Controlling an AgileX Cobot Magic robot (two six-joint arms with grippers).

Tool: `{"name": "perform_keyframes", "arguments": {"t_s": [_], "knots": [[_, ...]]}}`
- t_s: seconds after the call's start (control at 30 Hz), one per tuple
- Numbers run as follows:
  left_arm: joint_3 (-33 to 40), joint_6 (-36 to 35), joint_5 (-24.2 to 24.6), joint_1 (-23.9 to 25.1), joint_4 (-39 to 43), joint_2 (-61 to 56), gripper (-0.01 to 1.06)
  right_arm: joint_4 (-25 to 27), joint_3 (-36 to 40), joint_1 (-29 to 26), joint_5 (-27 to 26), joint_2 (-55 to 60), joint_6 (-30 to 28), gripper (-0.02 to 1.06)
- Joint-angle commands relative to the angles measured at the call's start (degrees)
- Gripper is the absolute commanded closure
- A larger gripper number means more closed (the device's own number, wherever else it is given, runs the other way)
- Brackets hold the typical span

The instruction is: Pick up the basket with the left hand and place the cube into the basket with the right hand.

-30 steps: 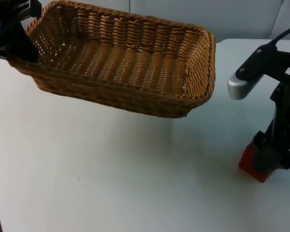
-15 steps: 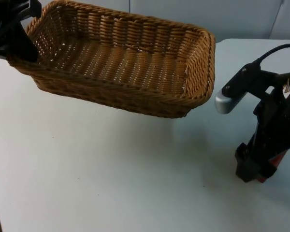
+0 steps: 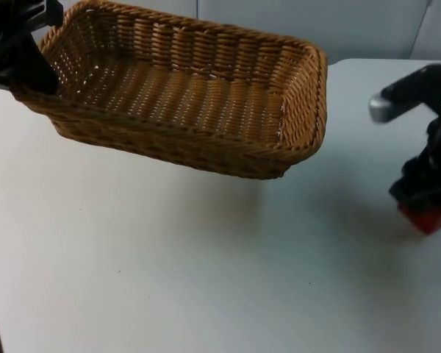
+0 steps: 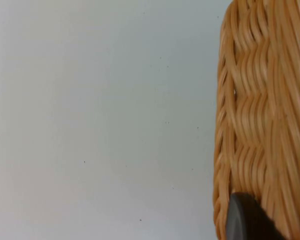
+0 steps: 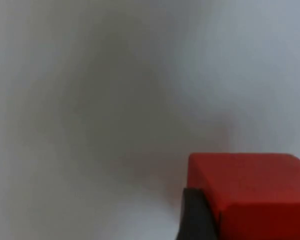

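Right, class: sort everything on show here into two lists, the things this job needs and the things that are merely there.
Needed for the job:
wicker basket, held up by the left gripper
red cube, held in the right gripper

Merely there:
white table top
grey partition wall

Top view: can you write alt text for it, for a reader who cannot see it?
The left end effector holds a brown wicker basket by its short end, lifted above the white table. At the table's right side, the right end effector grips a red cube, raised off the surface.
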Motion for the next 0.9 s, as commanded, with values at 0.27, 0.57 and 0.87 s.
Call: {"name": "perform_keyframes", "arguments": {"t_s": [0.27, 0.57, 0.87], "knots": [[0.0, -0.2, -1.1, 0.0, -2.3, -0.8, 1.05, 23.8, -21.5, 1.2, 4.6, -11.0, -12.4, 1.04], [0.0, -0.2, -3.0, 0.0, -2.3, -0.8, 1.05, 43.3, -26.0, 9.6, 4.3, -5.3, -26.8, 1.04], [0.0, -0.2, -3.2, 0.0, -2.3, -0.8, 1.05, 45.0, -33.0, 12.7, 6.4, 5.3, -27.0, 0.94]]}}
